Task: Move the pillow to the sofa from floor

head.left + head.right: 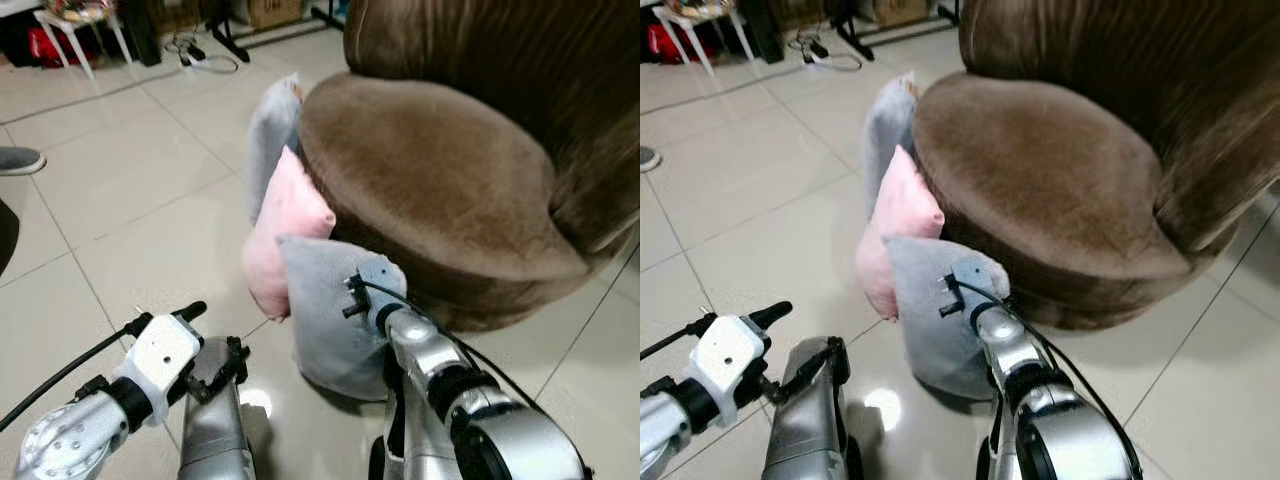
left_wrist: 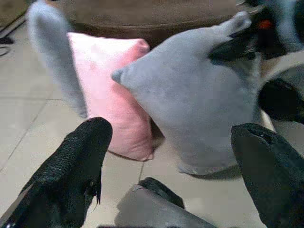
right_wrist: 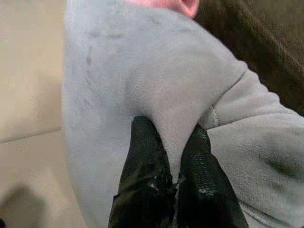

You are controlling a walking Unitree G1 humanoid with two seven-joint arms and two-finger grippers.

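I see three pillows standing on the tiled floor (image 1: 130, 190), leaning against the near-left side of the round brown sofa (image 1: 430, 180). The nearest is a grey pillow (image 1: 325, 320), upright on its lower edge and tilted toward the sofa base. Just beyond it stands a pink pillow (image 1: 285, 225), touching it, and a second grey pillow (image 1: 272, 130) stands farther off against the sofa's left edge. My right hand (image 3: 166, 137) is at the top of the nearest grey pillow, its two black fingers (image 3: 145, 156) drawn together with a fold of the grey fabric pinched between them. My left hand (image 2: 166, 166) hovers low over the floor, near and to the left of the pillows, its fingers (image 2: 71, 166) spread wide apart and touching nothing. A white stool (image 1: 75, 30) and cables (image 1: 200, 55) lie at the far left.
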